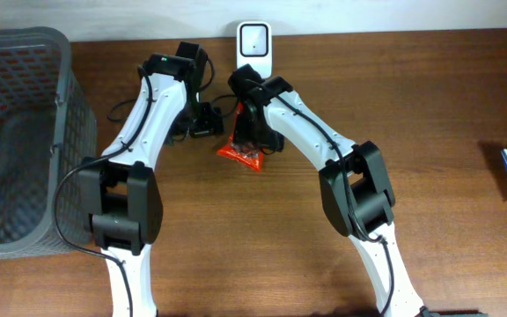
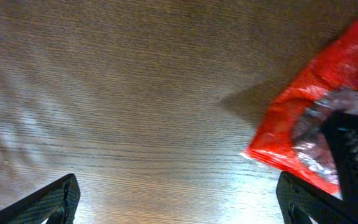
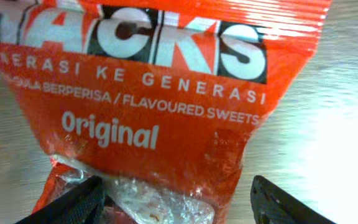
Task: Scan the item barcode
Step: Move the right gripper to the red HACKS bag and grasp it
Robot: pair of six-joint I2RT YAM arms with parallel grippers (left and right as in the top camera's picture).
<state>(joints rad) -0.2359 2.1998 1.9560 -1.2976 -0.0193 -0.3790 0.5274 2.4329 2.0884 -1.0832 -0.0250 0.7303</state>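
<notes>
Position: sweets pkt (image 3: 166,124) straight ahead of R gripper (image 3: 178,202), long axis along reach, jaws apart astride near end; L gripper (image 2: 179,202) wide apart, pkt off right. R nearer.

A mock shop checkout: barcode scanner (image 1: 253,44), basket (image 1: 20,53), wooden counter (image 1: 429,114).

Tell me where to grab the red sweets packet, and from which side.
Pinch the red sweets packet across its narrower, clear-windowed end, coming down from above. It lies on the table, and the open right gripper straddles that end.
</notes>
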